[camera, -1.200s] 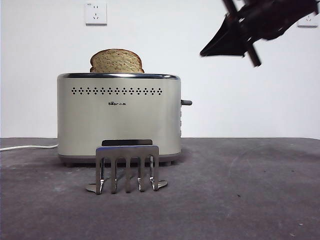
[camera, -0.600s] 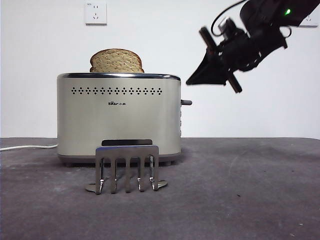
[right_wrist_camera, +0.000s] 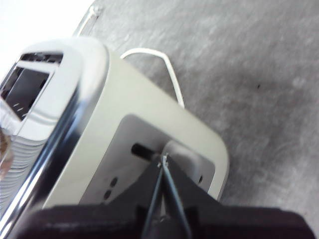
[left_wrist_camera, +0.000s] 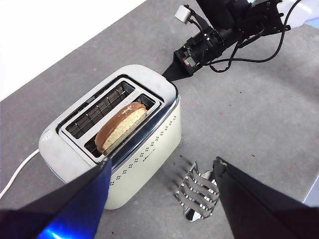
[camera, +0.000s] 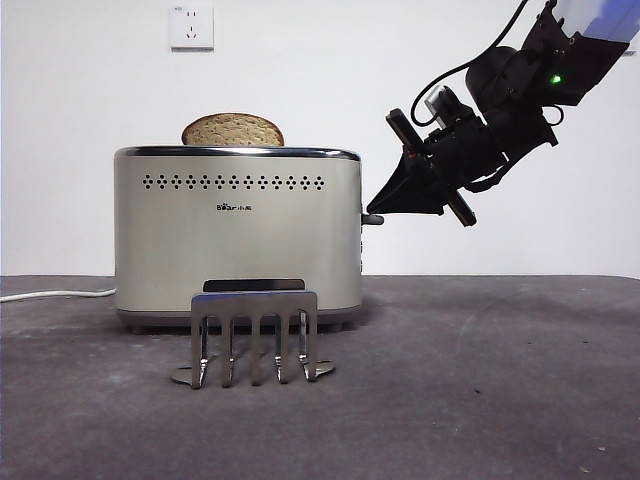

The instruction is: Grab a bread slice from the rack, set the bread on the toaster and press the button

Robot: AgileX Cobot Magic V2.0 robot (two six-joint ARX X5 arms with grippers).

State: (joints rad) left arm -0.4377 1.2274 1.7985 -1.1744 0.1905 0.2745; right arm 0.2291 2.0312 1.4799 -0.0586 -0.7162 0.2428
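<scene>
Rack (camera: 254, 335): stood empty on the table, nearest the front camera and just in front of the toaster. It was clear of both arms; no hazard arose from it.

Left gripper (left_wrist_camera: 159, 199): hung high above the rack and the toaster with its jaws spread wide, holding nothing. Risk judged low while it waited there.

Toaster (camera: 238, 230): sat upright behind the rack, chrome rim level, white power cord (right_wrist_camera: 167, 74) trailing off the far end.

Slice of bread (camera: 233, 130): sat in the toaster slot nearer the rack, its rounded crust showing above the rim. Placement appeared done; only the press remained.

Toaster lever (camera: 372, 219): a small dark knob projecting from the end panel, with two small round buttons (right_wrist_camera: 109, 186) below it in the right wrist view.

Right gripper (camera: 385, 205): jaws pressed together into a single tip, which lay on or just above the lever; actual contact could not be confirmed.

Fault 1, slip: the knob was short and narrow. A tip landing off-centre would likely slide off and scrape the end panel.

Fault 2, shift: the arm approached at a slant. Sideways force could push or tip the toaster toward the rack.

Fault 3, incomplete press: a short stroke might fail to latch, leaving the slice raised.
</scene>
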